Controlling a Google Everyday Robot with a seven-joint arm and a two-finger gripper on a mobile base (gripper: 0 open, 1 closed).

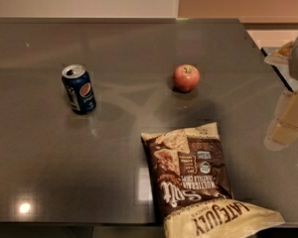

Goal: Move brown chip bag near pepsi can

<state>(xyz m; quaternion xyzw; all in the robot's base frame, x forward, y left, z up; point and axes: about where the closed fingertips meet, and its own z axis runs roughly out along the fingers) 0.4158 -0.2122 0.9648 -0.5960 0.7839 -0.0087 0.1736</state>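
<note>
The brown chip bag (193, 175) lies flat at the near side of the surface (49, 172). Its cream end seems to reach the near edge or just past it, so a clumsy nudge from me could tip it off. It is wide and slack; if I pinch only a loose corner, I judge it may slip or fold as I drag it.

The pepsi can (79, 89) stands upright, well apart to the left, and a fast sweep of the bag could knock it over. The apple (186, 78) sits beyond the bag and could roll if clipped.

My gripper (288, 122) hangs at the far right, apart from the bag and holding nothing I can see. It is released, not clenched.
</note>
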